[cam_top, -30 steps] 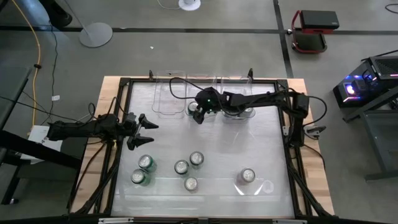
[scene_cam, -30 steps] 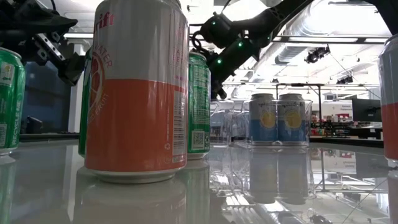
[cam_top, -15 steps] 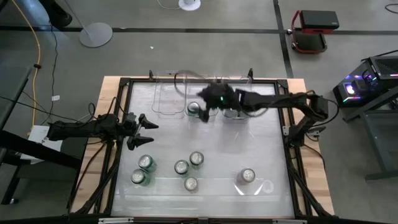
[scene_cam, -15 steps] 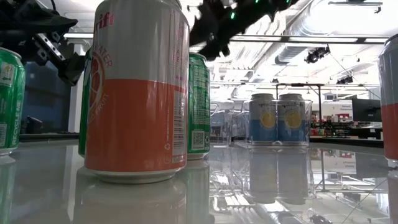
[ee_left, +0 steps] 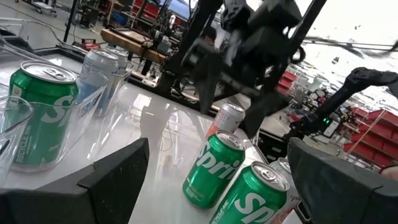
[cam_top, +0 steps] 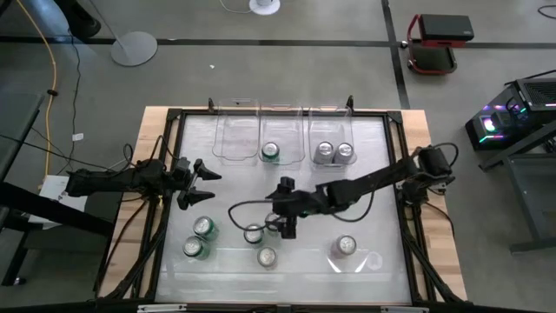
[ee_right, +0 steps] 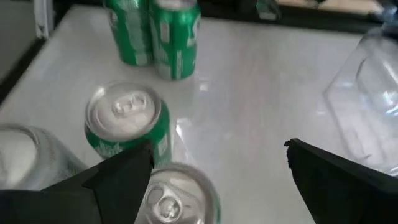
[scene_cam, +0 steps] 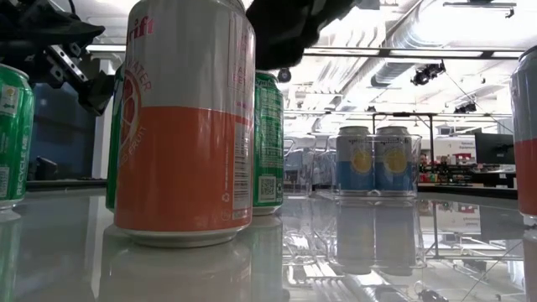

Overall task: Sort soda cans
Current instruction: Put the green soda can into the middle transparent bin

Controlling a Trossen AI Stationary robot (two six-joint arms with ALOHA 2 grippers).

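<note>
Soda cans [cam_top: 265, 233], shiny-topped cylinders, cluster on the glossy bench [cam_top: 373, 196] beneath the right pincer [cam_top: 287, 228], fingers spread. Left pincer [cam_top: 198, 184] waits released; clear plastic bins [cam_top: 282, 139] hold three cans.

- My two arms are dark, nearly black, jointed segments ending in two-finger grippers.
- The left gripper [cam_top: 201, 182] has wedge-shaped black fingers.
- A black cable loops off the right arm [cam_top: 373, 181] near its gripper [cam_top: 285, 224].
- My own wrist views show broad, matte black fingers [ee_left: 118, 180].
</note>
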